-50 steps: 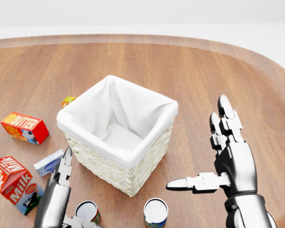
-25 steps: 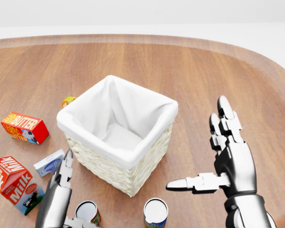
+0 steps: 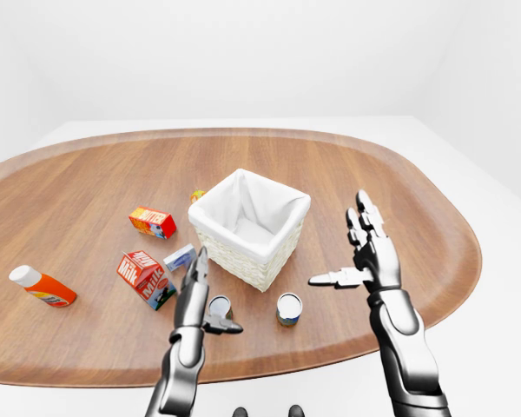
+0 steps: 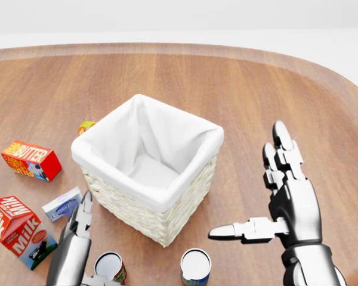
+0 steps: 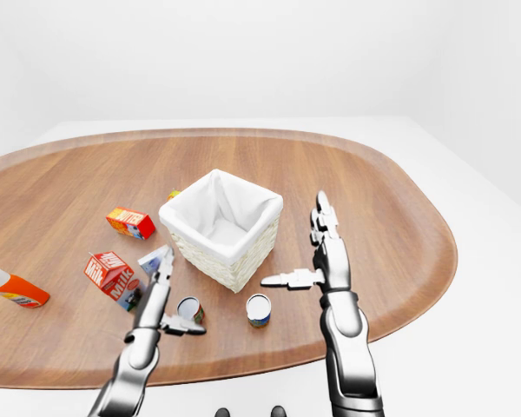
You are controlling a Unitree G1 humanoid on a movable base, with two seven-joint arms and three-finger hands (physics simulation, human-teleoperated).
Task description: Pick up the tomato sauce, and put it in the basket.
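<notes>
Hovering my left hand (image 3: pixel 194 300), fingers spread, beside the red-labelled can (image 3: pixel 219 306) below the white-lined wicker basket (image 3: pixel 248 224); my right hand (image 3: pixel 371 256) hangs spread too.

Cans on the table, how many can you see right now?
2. One can stands beside the left hand, at the bottom of the left-eye view. The other can stands to its right, below the basket. More may hide behind the basket.
</notes>
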